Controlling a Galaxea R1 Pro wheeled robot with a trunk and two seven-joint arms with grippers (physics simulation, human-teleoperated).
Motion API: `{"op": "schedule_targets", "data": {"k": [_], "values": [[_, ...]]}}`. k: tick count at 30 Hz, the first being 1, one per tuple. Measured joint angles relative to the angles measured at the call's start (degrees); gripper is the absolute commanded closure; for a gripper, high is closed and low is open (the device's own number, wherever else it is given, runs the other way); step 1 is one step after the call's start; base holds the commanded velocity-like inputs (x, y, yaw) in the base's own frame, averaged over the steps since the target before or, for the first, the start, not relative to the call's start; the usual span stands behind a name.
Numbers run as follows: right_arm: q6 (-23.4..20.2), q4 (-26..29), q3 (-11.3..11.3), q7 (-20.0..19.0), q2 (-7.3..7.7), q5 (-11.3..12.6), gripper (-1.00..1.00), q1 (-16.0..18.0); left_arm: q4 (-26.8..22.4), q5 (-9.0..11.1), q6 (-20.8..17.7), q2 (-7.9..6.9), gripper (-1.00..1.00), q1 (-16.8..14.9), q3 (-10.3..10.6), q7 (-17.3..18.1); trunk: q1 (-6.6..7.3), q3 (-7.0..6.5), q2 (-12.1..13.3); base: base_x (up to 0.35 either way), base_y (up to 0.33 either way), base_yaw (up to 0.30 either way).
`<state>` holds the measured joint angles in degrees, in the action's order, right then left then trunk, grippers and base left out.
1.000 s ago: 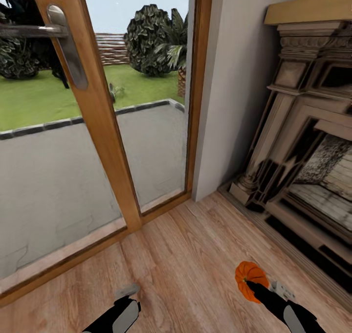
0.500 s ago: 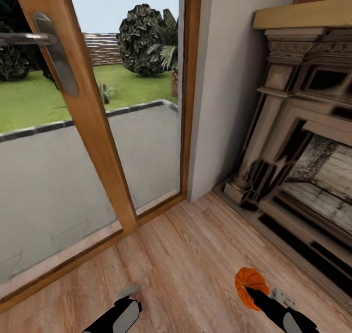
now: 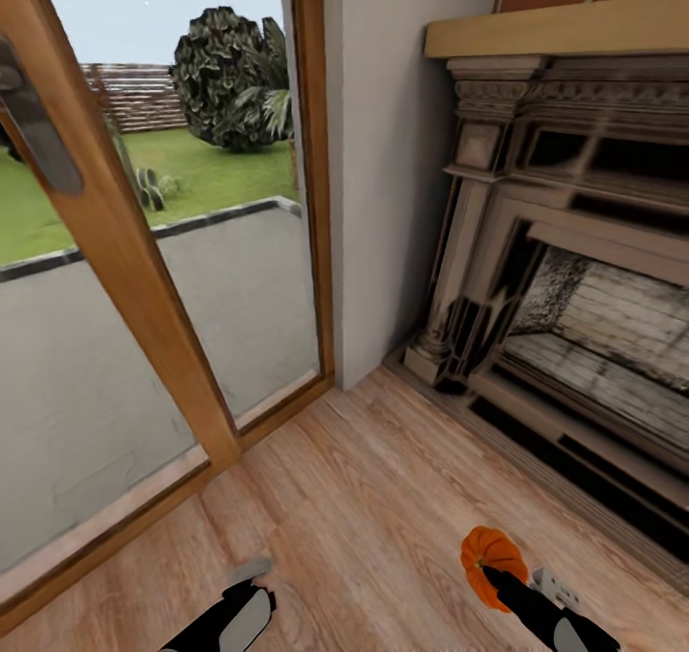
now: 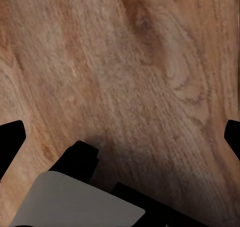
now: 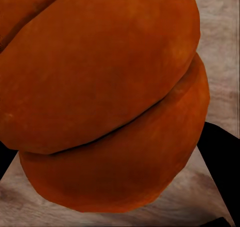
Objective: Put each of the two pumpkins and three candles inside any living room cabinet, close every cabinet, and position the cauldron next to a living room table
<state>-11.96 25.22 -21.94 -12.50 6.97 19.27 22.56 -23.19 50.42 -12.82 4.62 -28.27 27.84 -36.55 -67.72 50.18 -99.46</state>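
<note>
Pumpkin (image 3: 490, 554), orange and ribbed, is gripped by the right hand (image 3: 500, 575) above the wooden floor (image 3: 383, 499), near the fireplace (image 3: 574, 279). The left hand (image 4: 120, 137) is held with fingers spread wide, empty, beside the glazed door (image 3: 144, 279).

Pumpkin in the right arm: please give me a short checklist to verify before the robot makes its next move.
1. Pumpkin held by the right gripper: ok, jaws close around it.
2. Left gripper free: ok, jaws wide apart over bare floor.
3. Cabinet in sight: not ok, ahead are a fireplace and a glass door.
4. Grip firmness: cannot tell.
5. Floor ahead free: ok.
</note>
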Motion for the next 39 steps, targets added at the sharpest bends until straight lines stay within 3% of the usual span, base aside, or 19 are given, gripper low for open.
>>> {"op": "schedule_targets", "data": {"k": [16,39], "values": [[2.63,-0.52,0.0,0.36,-0.08,-0.06,1.0,0.0,0.0,-0.03,0.09,0.04,-1.0,0.0,0.0,-0.01,0.0,-0.62,0.0,-0.001,0.001,-0.284],[2.74,-0.52,-0.09,-0.03,0.01,0.27,1.0,-0.01,0.0,0.16,2.21,0.18,-1.0,0.0,0.02,0.06,0.0,-1.53,0.0,0.0,0.0,-0.283]]}}
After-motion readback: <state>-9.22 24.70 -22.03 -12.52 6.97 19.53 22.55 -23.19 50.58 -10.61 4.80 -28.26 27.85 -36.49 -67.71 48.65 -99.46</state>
